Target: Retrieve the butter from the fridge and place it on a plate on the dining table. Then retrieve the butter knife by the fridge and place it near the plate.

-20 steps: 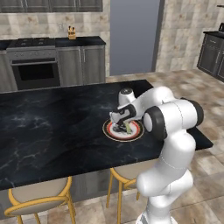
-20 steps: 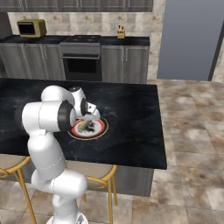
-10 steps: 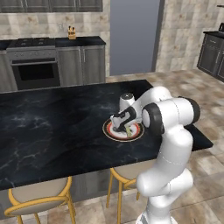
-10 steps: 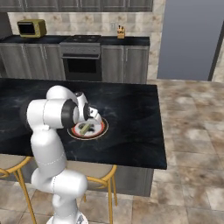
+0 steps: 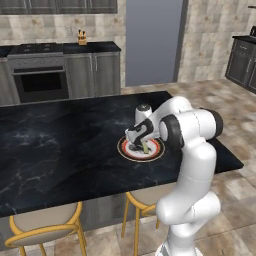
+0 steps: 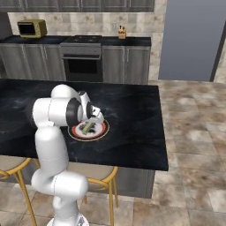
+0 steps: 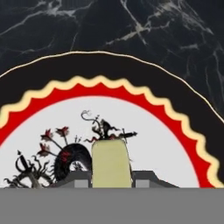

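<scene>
Butter [image 7: 110,162], a pale blocky stick, sits pinched in the tool [image 7: 111,178] over the round scallop-banded plate [image 7: 175,127].

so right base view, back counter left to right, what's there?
Microwave → stove → knife block.

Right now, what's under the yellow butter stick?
The plate on the black table lies under the butter. Its white middle shows red and black drawings. The pincer is shut on the butter, which covers part of the drawings beneath.
</scene>
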